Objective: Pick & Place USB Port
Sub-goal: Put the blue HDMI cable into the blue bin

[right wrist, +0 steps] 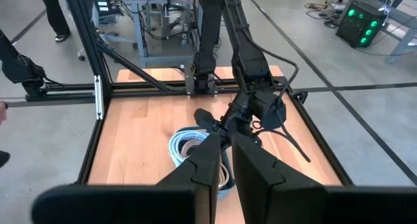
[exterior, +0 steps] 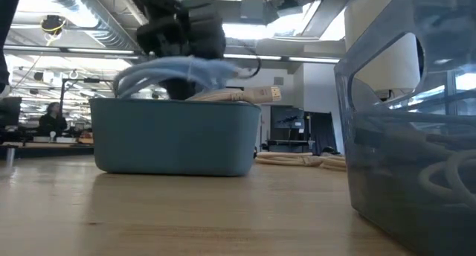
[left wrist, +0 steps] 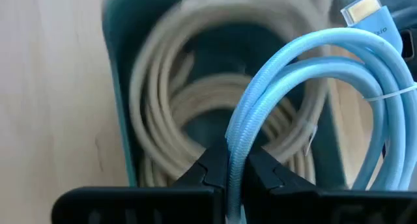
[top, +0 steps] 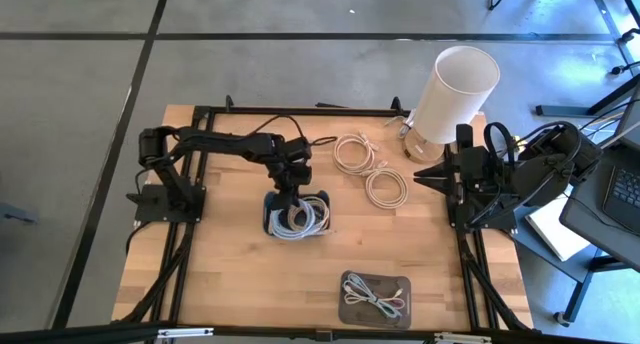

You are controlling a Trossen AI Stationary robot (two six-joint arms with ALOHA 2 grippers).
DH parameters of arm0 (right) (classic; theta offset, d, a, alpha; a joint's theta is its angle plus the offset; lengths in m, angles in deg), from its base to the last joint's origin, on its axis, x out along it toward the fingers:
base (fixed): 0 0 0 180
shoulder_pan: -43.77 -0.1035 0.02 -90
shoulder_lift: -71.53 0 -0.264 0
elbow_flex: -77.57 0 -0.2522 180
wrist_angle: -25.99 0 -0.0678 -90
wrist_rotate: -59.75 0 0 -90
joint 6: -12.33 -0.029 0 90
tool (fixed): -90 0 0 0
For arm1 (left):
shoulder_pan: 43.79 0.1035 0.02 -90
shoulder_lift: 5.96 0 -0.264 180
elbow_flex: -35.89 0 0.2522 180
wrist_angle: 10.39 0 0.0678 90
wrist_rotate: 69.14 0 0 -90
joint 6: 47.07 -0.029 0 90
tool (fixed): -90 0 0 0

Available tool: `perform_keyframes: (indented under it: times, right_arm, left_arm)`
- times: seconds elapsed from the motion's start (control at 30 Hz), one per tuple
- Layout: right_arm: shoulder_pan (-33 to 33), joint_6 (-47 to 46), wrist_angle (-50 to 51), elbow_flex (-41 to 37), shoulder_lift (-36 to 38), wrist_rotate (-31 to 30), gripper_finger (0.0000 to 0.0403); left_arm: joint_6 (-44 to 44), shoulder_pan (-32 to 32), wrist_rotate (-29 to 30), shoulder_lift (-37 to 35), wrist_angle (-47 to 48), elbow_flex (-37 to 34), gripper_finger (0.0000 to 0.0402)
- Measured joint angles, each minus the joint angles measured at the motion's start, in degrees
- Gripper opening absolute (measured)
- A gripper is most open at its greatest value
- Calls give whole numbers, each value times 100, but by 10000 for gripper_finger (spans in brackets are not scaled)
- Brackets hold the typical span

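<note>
Over the blue bin [top: 270, 222] at mid-table, the left end effector [left wrist: 238, 168] was clamped on the blue cable [left wrist: 313, 61], whose loops hung half over the rim above beige coils [left wrist: 169, 113]. Doing this well probably meant lowering straight down and letting go only once the loops sat inside. Parked by the table's edge, the right end effector [right wrist: 225, 160] looked nearly closed, holding nothing.

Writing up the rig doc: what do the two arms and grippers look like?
Both arms are matte black with chunky jointed links on black base plates bolted to the black frame around the table. Black cables loop loosely beside the left arm and bunch up around the right arm. The left gripper and right gripper each have two flat, angular black fingers tapering to the tips. No markings visible.
</note>
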State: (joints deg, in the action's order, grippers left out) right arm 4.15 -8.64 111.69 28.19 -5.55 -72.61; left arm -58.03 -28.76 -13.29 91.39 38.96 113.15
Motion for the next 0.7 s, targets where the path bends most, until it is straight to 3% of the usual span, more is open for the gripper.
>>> perform_keyframes:
  times: [0.17,0.4,0.7]
  right_arm:
    - [0,0,-2,0,0,-1,45]
    - [0,-54,-13,0,2,-1,45]
    - [0,-127,-11,0,2,-1,45]
  left_arm:
    - [98,191,-72,3,-432,-401,11]
    - [180,334,-68,34,-739,-447,14]
    - [393,226,314,34,-876,-447,120]
